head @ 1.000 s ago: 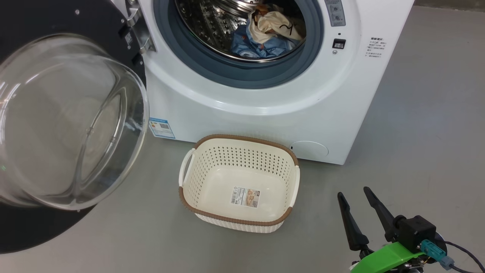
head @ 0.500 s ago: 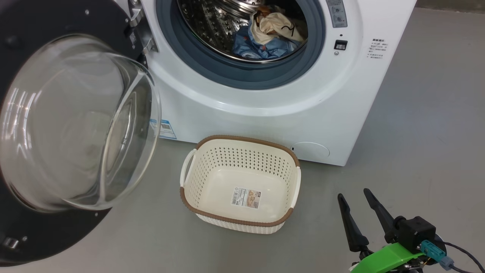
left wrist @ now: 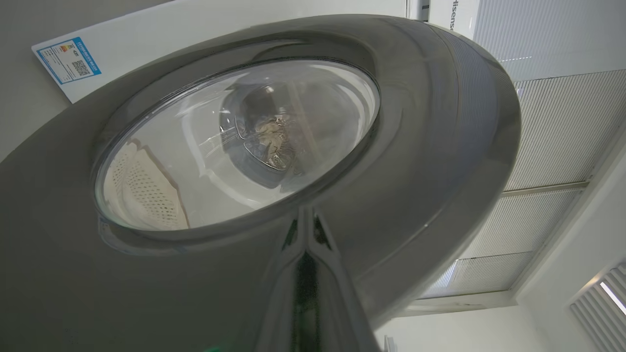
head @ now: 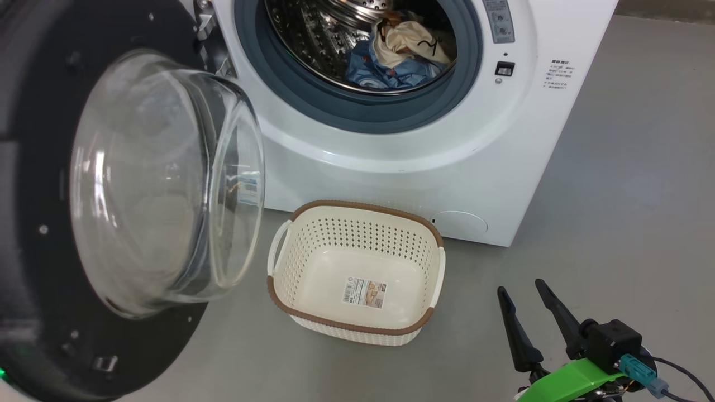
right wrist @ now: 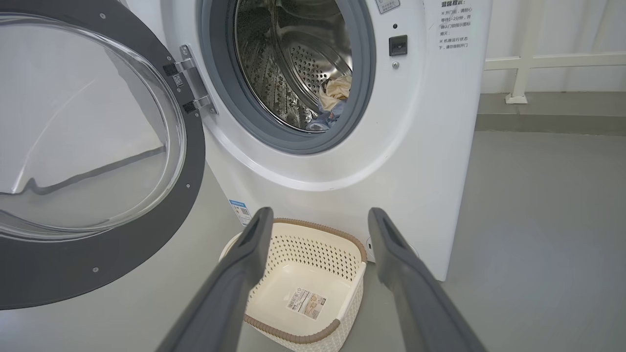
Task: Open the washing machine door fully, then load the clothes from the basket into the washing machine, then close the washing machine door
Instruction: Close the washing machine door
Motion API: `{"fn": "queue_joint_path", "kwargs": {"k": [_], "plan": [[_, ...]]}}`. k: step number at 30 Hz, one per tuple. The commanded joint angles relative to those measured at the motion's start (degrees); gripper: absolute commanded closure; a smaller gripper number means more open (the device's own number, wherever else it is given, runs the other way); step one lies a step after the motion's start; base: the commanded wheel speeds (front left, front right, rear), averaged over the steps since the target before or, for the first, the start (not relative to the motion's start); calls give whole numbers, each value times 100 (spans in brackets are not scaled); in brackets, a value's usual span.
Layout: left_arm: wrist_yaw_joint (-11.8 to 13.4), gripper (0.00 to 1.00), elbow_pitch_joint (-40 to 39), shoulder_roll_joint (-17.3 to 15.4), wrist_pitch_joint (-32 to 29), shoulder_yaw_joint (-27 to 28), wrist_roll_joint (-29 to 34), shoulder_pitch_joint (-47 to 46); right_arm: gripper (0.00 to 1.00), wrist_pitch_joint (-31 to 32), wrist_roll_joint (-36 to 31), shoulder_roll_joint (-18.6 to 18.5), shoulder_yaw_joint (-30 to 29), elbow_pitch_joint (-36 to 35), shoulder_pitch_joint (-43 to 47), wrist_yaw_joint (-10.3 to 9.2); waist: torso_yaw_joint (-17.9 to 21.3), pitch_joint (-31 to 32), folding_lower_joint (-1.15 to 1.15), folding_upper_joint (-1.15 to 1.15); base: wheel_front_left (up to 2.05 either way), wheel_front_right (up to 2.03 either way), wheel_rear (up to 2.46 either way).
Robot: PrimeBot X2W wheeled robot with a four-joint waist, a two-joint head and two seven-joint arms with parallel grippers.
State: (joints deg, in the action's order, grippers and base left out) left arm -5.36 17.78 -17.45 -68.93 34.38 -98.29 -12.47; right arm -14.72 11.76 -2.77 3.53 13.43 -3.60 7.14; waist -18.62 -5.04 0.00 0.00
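Observation:
The washing machine [head: 402, 173] stands with its drum exposed; the light blue and cream clothes [head: 394, 56] lie inside the steel drum. Its door [head: 44, 268] hangs partly swung out at the left, glass bowl [head: 167, 178] facing the machine. In the left wrist view my left gripper [left wrist: 305, 217] is shut, its tips against the outer black rim of the door [left wrist: 430, 146]. The basket [head: 357, 229] sits empty on the floor before the machine, label on its bottom. My right gripper [head: 519, 286] hovers open, right of the basket, holding nothing; the right wrist view shows the basket beyond the right gripper's open fingers.
Grey floor [head: 625, 212] spreads to the right of the machine. A white railing [right wrist: 538, 63] and wall stand behind the machine on the right. The blue sticker [right wrist: 239, 211] marks the machine's lower left corner.
The door has swung round toward the machine's opening, its glass bowl moving right and covering the blue sticker. The head view has shifted slightly. My right gripper has stayed put.

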Motion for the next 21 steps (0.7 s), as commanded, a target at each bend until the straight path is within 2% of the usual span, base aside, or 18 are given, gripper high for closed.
{"fn": "queue_joint_path", "kwargs": {"k": [1,7,15,21], "plan": [[26,100,-334,-129,-104,66,-28,68,0,-28,96,-10,177,-123,-131,35,8,-5,0,0,0,0,0],[67,100,-994,429,-232,-198,-143,297,0,-28,135,-10,202,-130,-163,35,118,-33,0,0,0,0,0],[102,100,-1644,1053,-323,-649,-177,469,0,-28,179,-10,214,-186,-165,35,498,-82,0,0,0,0,0],[102,100,-1982,1296,-225,-934,-201,498,0,-28,202,-10,187,-236,-139,35,861,-120,0,0,0,0,0]]}}
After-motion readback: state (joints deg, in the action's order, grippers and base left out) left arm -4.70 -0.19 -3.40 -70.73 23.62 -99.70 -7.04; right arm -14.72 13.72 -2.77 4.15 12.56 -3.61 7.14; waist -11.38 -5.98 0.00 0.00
